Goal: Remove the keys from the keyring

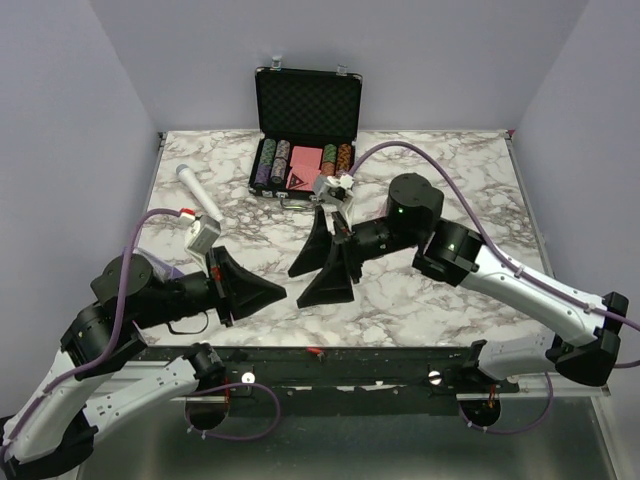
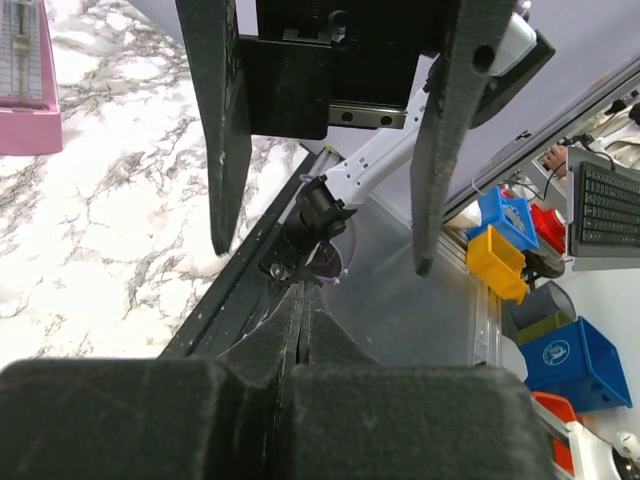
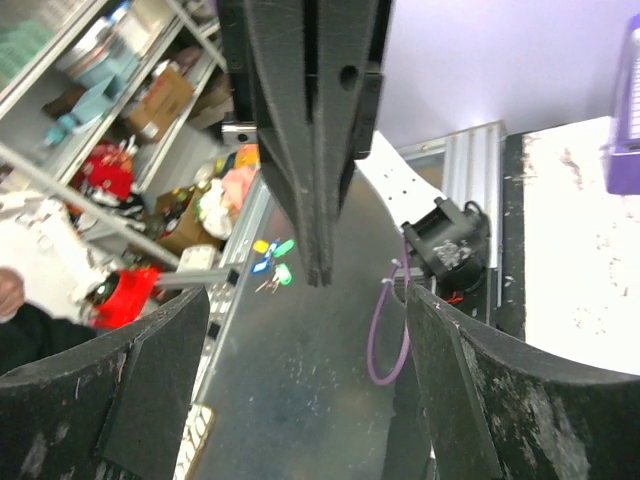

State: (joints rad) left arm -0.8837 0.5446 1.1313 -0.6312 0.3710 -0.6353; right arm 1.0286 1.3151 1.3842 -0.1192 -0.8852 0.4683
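Observation:
The red oval keyring and its silver key show at the table's front edge in the top view. My left gripper [image 1: 282,293] is shut, its fingers [image 2: 300,330] pressed together with nothing visible between them. My right gripper [image 1: 295,290] faces it, open wide. In the right wrist view the two spread fingers [image 3: 150,380] frame the left gripper's shut tip [image 3: 318,270], which points in between them. The left wrist view looks past the table's front edge, with the right gripper's fingers [image 2: 225,150] hanging apart above.
An open black case of poker chips [image 1: 305,130] stands at the back, a microphone [image 1: 200,192] at the left. A pink metronome [image 2: 25,80] sits on the marble. Small keys with yellow, blue and green tags [image 3: 272,262] lie on the grey metal surface off the table.

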